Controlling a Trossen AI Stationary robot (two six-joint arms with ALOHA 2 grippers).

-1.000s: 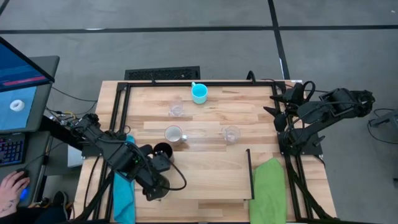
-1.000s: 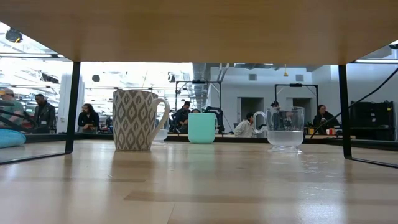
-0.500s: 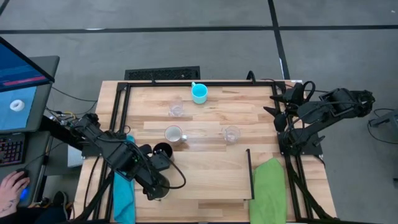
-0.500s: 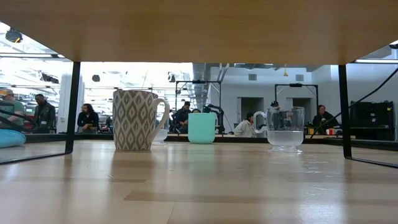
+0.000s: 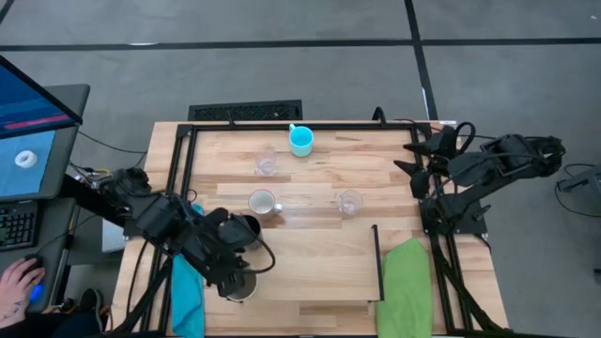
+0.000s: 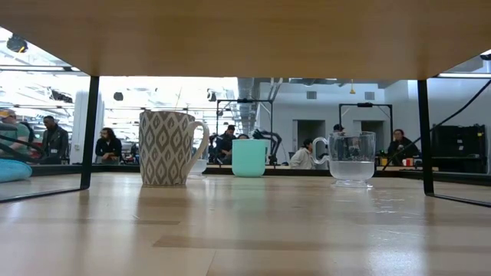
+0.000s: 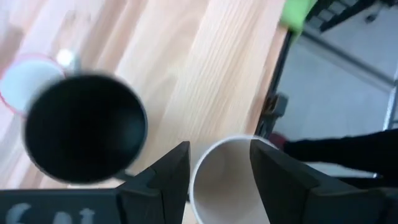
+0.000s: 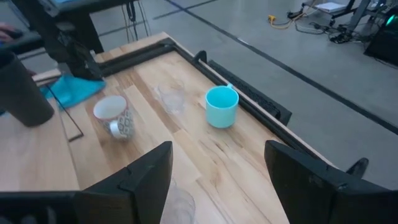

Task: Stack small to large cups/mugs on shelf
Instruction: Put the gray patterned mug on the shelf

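My left gripper (image 5: 237, 285) reaches down over the beige-tan mug (image 7: 225, 179) near the shelf's (image 5: 310, 274) near edge. Just beyond it stands the black tumbler (image 5: 247, 225) (image 7: 86, 128). The white patterned mug (image 5: 262, 202) (image 6: 170, 148), the blue mug (image 5: 300, 141) (image 8: 221, 106) and two clear glasses (image 5: 267, 165) (image 5: 349, 201) stand upright on the tabletop farther back. My right gripper (image 5: 416, 156) (image 8: 219, 149) waits open by the table's right edge, touching nothing. My left gripper is above the beige-tan mug, pointing down. Its two fingers (image 7: 176, 169) hang well above the rim (image 7: 195, 172), and the mug sits upright below them. The frames do not show whether the base rests on the shelf.
A green cloth (image 5: 406, 282) lies at the near right beside the shelf's black rail (image 5: 377, 263), and a blue cloth (image 5: 186, 293) lies at the near left. A monitor, a keyboard and a person's hand (image 5: 13, 287) are off the table's left. People stand in the room behind.
My left arm has risen a little and turned over the beige-tan mug. Its gripper has opened wider, and the mug stays at the same spot on the shelf.
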